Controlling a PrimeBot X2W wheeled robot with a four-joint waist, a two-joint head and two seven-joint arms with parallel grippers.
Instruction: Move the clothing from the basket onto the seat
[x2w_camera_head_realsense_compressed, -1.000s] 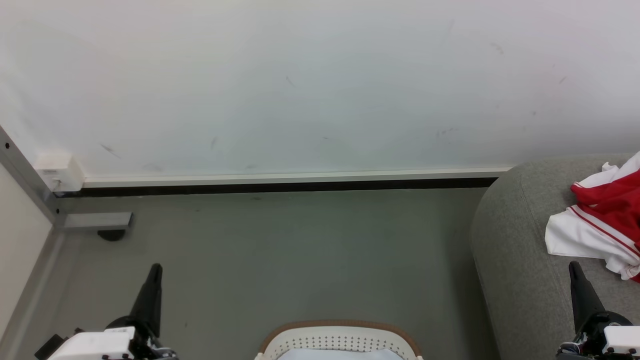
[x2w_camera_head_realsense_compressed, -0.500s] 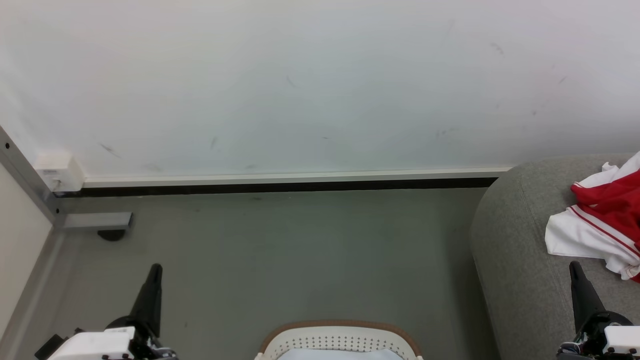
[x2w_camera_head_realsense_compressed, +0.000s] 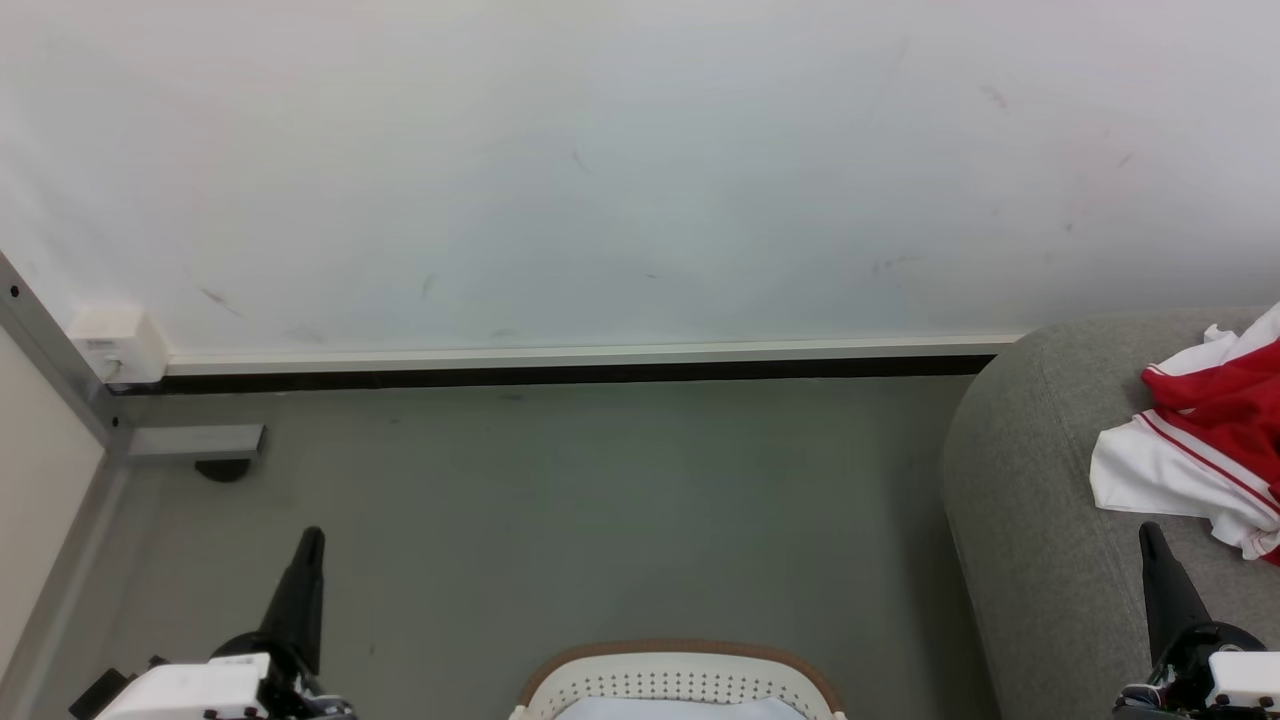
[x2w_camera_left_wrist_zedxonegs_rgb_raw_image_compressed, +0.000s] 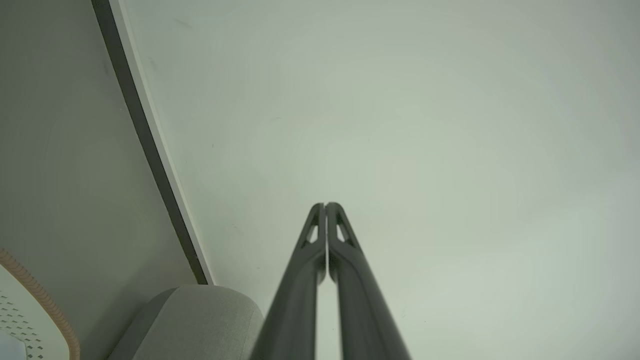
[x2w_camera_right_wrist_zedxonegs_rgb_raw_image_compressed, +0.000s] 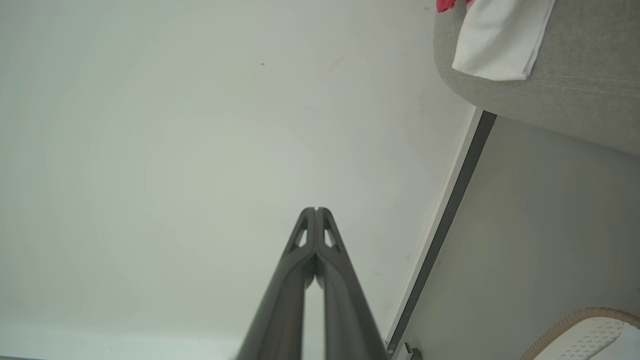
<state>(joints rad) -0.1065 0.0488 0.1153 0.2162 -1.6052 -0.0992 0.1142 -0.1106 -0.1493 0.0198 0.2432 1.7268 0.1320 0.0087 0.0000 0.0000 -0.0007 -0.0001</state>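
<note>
The clothing (x2w_camera_head_realsense_compressed: 1205, 440), a crumpled red and white jersey with striped trim, lies on top of the grey seat (x2w_camera_head_realsense_compressed: 1030, 500) at the far right of the scene, running out of the head view's right edge. In the right wrist view a white fold of it lies just short of the seat's rounded edge.

The basket (x2w_camera_head_realsense_compressed: 680, 650) stands on the grey floor (x2w_camera_head_realsense_compressed: 560, 500) at the near middle, to the left of the seat and apart from it. Its brown rim, perforated white wall and a strip of pale lining show in the head view; what lies deeper inside cannot be told.

The left gripper (x2w_camera_head_realsense_compressed: 311, 540) is at the near left above the floor, with its two dark fingers pressed together and nothing between them. The right gripper (x2w_camera_head_realsense_compressed: 1149, 532) is at the near right over the seat, just near of the jersey and not touching it, its fingers likewise clenched and empty.

A white wall (x2w_camera_head_realsense_compressed: 620, 180) with a dark skirting strip (x2w_camera_head_realsense_compressed: 560, 375) rises beyond the floor, and a metal frame post (x2w_camera_head_realsense_compressed: 55, 370) stands at the far left.
</note>
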